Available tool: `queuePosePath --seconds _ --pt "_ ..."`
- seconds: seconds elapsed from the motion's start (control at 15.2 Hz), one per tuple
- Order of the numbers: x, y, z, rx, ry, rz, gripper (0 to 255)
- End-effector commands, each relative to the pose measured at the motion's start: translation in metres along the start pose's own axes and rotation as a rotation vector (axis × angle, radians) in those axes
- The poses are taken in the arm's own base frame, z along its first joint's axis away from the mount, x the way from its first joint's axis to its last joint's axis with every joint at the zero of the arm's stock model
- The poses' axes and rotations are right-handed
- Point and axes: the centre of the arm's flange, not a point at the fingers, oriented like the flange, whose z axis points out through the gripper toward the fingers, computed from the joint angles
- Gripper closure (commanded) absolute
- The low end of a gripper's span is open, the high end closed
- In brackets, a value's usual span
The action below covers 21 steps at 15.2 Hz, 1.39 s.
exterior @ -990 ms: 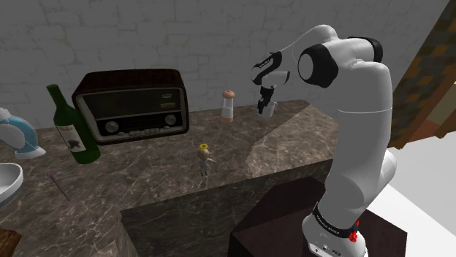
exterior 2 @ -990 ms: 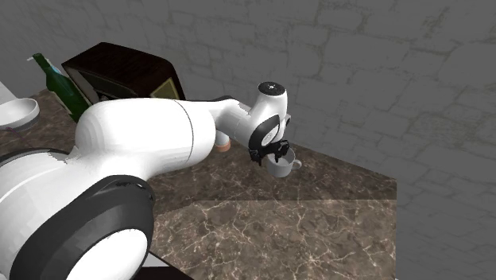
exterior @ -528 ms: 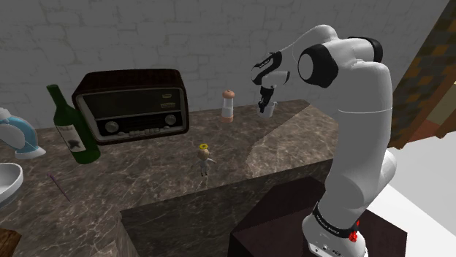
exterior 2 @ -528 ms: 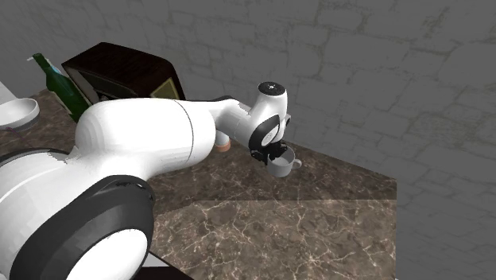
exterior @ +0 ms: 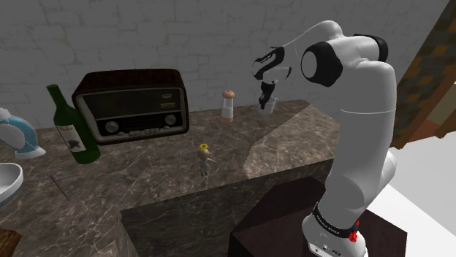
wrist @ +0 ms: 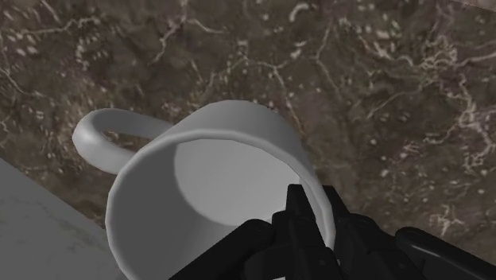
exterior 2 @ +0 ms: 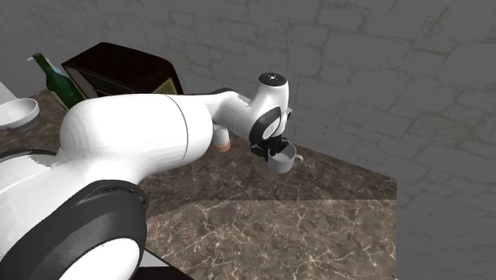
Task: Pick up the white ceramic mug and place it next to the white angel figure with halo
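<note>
Pinching the white mug point(wrist: 208, 171) by its rim in our claw point(exterior: 266, 97) near the tabletop's point(exterior: 146, 179) far edge, we have the haloed angel figure point(exterior: 205, 160) well apart toward the shoulder view's lower left.

No wording can be read anywhere on the table point(exterior: 146, 182). The green bottle point(exterior: 64, 113) carries a pale label point(exterior: 71, 137) whose print is too small to make out. White marks on the dark band point(exterior: 330, 224) low on the arm point(exterior: 362, 146) are likewise illegible.
</note>
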Motion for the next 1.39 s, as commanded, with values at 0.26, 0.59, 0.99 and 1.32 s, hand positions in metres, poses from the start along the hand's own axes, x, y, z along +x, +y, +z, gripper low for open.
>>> queuePosePath --seconds 0.26,0.59,0.99,1.32 --pt "0.002 0.002 -0.031 0.000 0.000 0.000 255" --pt "0.004 0.004 -0.058 0.000 0.000 0.000 255" --pt "0.006 0.006 -0.089 0.000 0.000 0.000 255" --pt "0.007 0.007 -0.116 0.000 0.000 0.000 255"
